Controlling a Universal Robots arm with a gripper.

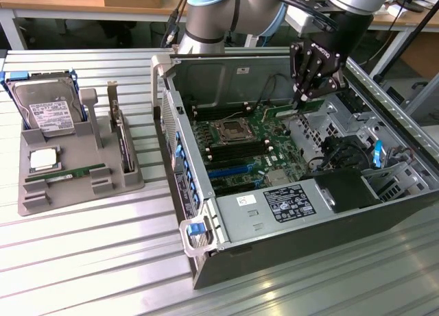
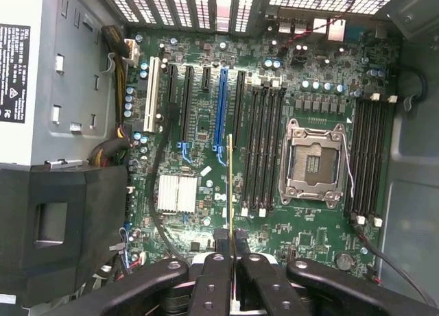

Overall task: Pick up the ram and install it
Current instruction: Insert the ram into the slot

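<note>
My gripper point(image 1: 302, 96) hangs inside the open computer case point(image 1: 206, 220), at the far side of the motherboard point(image 1: 247, 141), and is shut on the ram point(image 1: 296, 111). The ram is a thin green stick held below the fingertips. In the wrist view the gripper point(image 2: 231, 253) pinches the ram point(image 2: 230, 186), seen edge-on as a thin line above the board. It lies between the blue expansion slot point(image 2: 219, 110) and the bank of black memory slots point(image 2: 264, 148), roughly parallel to them and apart from them. The CPU socket point(image 2: 312, 165) sits beside that bank.
A grey tray point(image 1: 34, 199) at the exterior view's left holds a silver hard drive point(image 1: 48, 110), a CPU chip point(image 1: 42, 158), another green stick point(image 1: 68, 173) and an upright expansion card point(image 1: 123, 144). A power supply point(image 1: 281, 206), cables point(image 1: 339, 151) and a second memory bank point(image 2: 367, 158) are in the case.
</note>
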